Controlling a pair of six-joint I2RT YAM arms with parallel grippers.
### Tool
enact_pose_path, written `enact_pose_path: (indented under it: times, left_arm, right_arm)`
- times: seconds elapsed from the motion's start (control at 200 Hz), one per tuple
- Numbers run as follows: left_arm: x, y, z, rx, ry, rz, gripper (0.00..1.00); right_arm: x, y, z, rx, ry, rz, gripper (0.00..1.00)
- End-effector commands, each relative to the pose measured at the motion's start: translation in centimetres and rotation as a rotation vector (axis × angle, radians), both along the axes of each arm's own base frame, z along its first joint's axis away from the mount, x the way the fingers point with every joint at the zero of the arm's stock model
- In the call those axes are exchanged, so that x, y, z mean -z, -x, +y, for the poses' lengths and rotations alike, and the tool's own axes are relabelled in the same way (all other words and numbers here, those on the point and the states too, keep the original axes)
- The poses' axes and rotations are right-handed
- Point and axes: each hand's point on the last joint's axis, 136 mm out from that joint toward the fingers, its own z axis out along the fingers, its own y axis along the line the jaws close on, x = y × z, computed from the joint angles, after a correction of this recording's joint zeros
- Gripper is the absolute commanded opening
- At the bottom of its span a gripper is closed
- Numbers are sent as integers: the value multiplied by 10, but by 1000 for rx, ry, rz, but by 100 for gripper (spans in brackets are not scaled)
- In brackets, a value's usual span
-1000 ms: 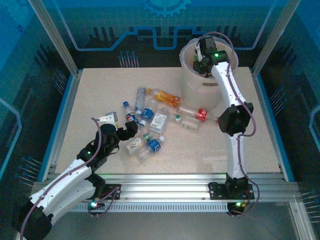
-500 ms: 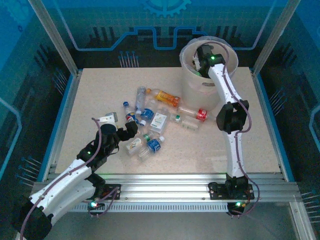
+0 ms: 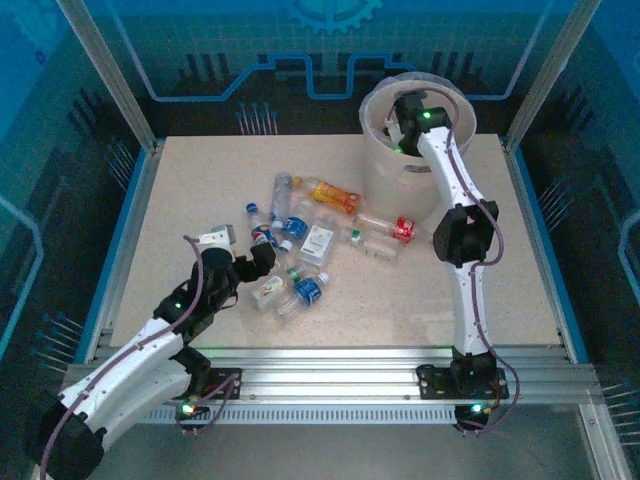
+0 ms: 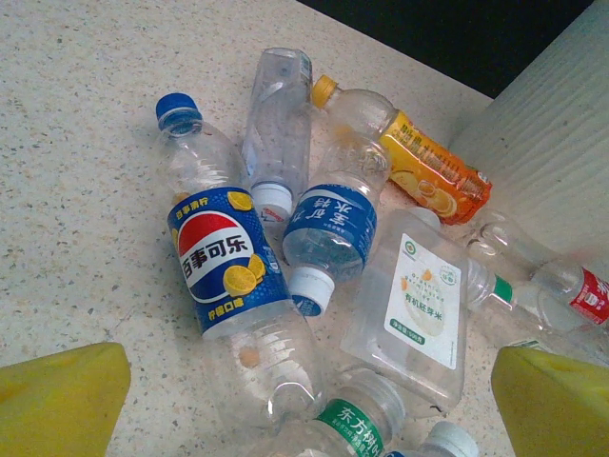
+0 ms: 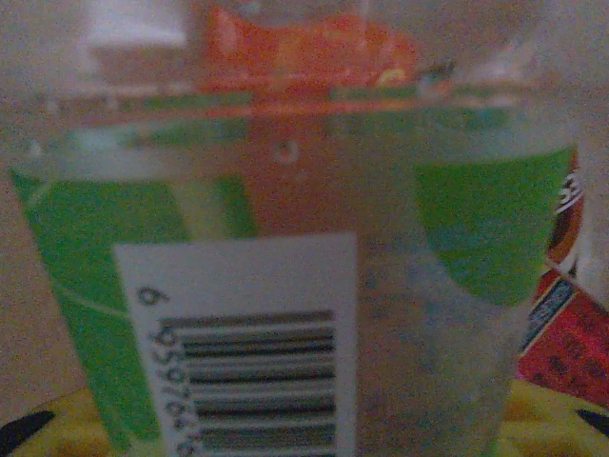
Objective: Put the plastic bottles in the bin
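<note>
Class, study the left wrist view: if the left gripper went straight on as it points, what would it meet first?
The left gripper would probably first meet the clear body of the Pepsi bottle, or the green-labelled bottle beside it; depth is unclear.

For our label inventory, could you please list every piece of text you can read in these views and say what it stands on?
"百事可乐": clear plastic bottle with a blue cap and blue label.
"东方树叶": clear plastic bottle with a green label.
"6 9397", remainder blurred: barcode on the plastic bottle with a green-and-white label.
Too small or blurred: orange-labelled plastic bottle, flat white-labelled plastic bottle, white-capped plastic bottle with a blue label.
</note>
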Motion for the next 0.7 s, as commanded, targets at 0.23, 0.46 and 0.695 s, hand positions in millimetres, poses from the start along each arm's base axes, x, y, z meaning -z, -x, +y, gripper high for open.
enact_pose_path:
  times: [0.23,0.46,0.695]
  left_arm:
    - [-1,0,5,-5,-31,-6,99]
    - [1,1,5,-6,-33,-2,99]
    - [1,2,6,-6,-31,-4,99]
  right_arm:
    - [-17,30,29,-30,-86,54,54]
    - [-25,41,37,-30,-102,56,56]
    - [-34,47,48,-54,-90,34,62]
